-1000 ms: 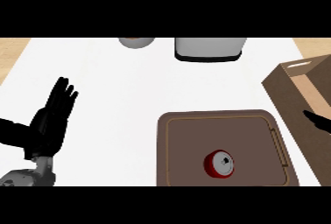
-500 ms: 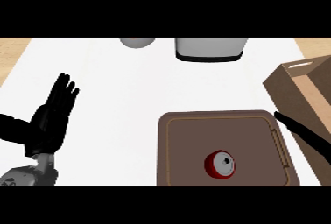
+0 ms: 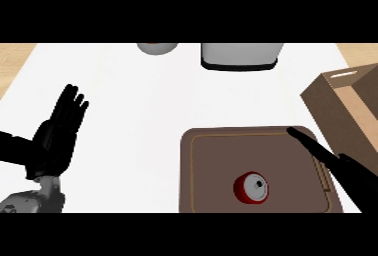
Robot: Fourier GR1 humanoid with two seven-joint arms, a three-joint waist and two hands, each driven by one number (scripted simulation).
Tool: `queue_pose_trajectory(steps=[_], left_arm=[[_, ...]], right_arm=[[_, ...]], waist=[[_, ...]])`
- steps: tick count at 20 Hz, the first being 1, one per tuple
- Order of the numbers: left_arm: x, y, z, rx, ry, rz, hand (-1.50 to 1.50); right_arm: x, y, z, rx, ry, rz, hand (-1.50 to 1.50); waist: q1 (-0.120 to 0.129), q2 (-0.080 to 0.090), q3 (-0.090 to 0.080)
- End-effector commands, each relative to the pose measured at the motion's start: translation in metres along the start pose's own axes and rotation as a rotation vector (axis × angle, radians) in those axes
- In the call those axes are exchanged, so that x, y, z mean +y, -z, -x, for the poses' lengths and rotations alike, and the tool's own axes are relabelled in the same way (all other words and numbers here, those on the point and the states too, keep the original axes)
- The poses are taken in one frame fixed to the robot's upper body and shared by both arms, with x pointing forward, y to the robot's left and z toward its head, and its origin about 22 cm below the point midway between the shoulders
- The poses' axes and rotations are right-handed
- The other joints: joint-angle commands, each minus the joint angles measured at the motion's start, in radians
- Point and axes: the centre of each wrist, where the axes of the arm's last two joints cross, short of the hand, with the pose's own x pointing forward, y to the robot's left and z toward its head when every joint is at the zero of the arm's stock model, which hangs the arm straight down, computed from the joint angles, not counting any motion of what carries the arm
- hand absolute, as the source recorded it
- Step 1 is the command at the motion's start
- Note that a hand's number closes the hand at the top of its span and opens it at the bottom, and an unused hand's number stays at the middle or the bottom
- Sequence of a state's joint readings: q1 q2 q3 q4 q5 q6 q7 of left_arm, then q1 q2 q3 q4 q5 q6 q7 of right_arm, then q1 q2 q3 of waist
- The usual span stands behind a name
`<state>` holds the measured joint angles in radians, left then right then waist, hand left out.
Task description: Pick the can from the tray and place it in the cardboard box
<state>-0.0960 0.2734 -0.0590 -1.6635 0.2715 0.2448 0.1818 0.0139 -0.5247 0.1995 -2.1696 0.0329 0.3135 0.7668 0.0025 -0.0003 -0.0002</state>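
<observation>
White counter (image 3: pixel 148 100) is filling the view, with pale tan wood showing at its far corners. The tray (image 3: pixel 221 170) is showing a dull brown, edged by a thin lighter line running inside its rim. The can (image 3: pixel 252 187) is sitting red around the side with a silvery grey top and a dark spot on it. The box (image 3: pixel 347 107) is showing cardboard tan. Both hands, left (image 3: pixel 55 137) and right (image 3: pixel 343 167), are showing black. A grey-white pot (image 3: pixel 241 55) with a dark base band and a grey bowl (image 3: pixel 156 48) are showing at the back.

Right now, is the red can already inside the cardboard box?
No, the can stands on the tray, apart from the cardboard box.
</observation>
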Motion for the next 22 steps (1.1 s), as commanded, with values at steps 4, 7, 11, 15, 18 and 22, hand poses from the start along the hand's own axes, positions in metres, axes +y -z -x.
queue_pose_trajectory(steps=[4, 7, 11, 15, 18, 22], left_arm=[[-0.004, 0.001, 0.012, -0.001, 0.012, -0.003, 0.00], [0.006, 0.000, 0.016, 0.010, -0.017, -0.012, 0.00], [-0.001, -0.008, -0.007, -0.002, -0.008, -0.001, 0.00], [-0.016, -0.018, 0.015, 0.006, 0.001, 0.008, 0.00], [0.009, 0.006, -0.003, 0.004, -0.010, 0.024, 0.00], [-0.009, -0.007, 0.011, 0.018, -0.008, 0.014, 0.00]], right_arm=[[0.032, 0.021, 0.005, 0.014, 0.014, 0.017, -1.50], [0.011, 0.009, 0.006, 0.013, 0.009, 0.047, -1.50], [0.038, 0.025, 0.003, 0.020, 0.020, 0.027, -1.50], [0.038, 0.030, 0.023, 0.018, 0.021, 0.001, -1.50], [0.044, 0.027, 0.002, 0.025, 0.005, 0.008, -1.50], [0.056, 0.038, 0.016, 0.062, -0.047, 0.020, -1.50]], waist=[[-0.002, 0.000, 0.000], [-0.004, 0.000, 0.000], [-0.002, 0.000, 0.000], [-0.002, 0.000, 0.000], [-0.003, 0.000, 0.000], [-0.002, 0.000, 0.000]])
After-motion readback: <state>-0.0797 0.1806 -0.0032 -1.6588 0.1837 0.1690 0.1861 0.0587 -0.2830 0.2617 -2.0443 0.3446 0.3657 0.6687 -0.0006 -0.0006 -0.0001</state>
